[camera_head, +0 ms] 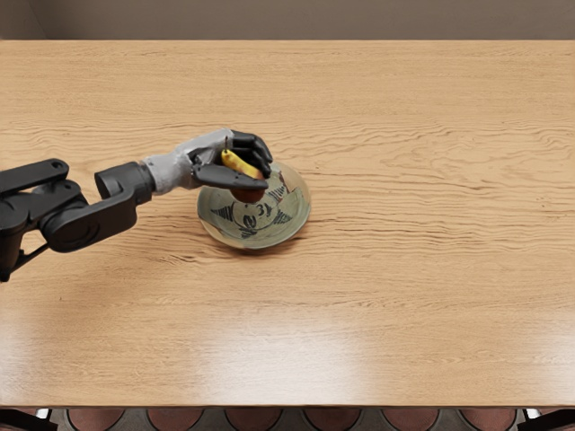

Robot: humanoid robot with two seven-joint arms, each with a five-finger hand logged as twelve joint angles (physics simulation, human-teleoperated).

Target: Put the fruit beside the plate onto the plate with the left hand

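Left robot hand (223,164), dark fingers (254,145) curled around a small yellow elongated fruit (238,163), holds it over the upper-left rim of the round grey-green patterned ceramic plate (295,218), which sits near the middle of the light wooden table (431,296).

No text, label or number can be read; the plate (269,235) bears only dark painted marks.
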